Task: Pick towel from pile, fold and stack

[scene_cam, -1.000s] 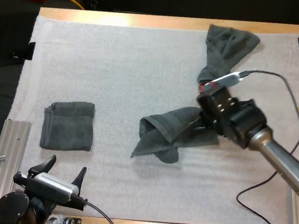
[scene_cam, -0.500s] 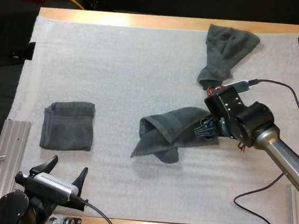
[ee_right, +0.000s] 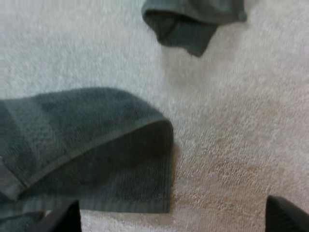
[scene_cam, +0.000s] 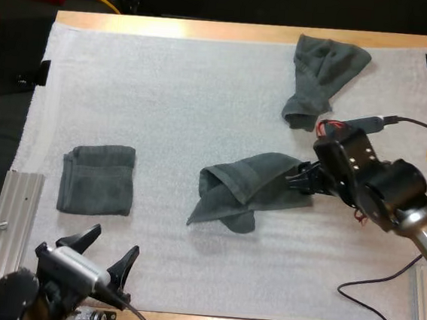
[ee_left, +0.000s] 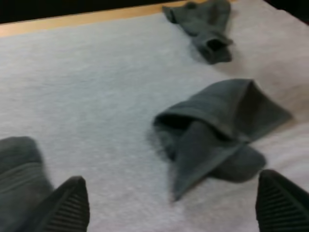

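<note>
At the middle of the white mat (scene_cam: pixel 167 87) lies the crumpled towel (scene_cam: pixel 245 186), a loose heap with one pointed flap trailing toward the near edge of the surface, and it is the piece I am working on. My right gripper (scene_cam: pixel 299 178) sits at that towel's right edge with its fingers spread wide and holding nothing; a second ago it hung over the towel's right half, and since then the arm has drawn back to the right while the towel keeps the same shape and place. I judge that the towel is now set down in the middle and let go, so the pick from the pile is done and the fold is not yet begun. My left gripper (scene_cam: pixel 109 245) waits at the near left, also spread wide and empty, having shifted a little toward the right, and from its wrist the crumpled towel is straight ahead. The folded towel (scene_cam: pixel 97 179) rests flat at the left, well apart from the heap, and it marks where the stack goes. Another crumpled towel (scene_cam: pixel 324 68) lies at the far right, untouched. Next I probably need both grippers on the heap's corners to spread it flat.
</note>
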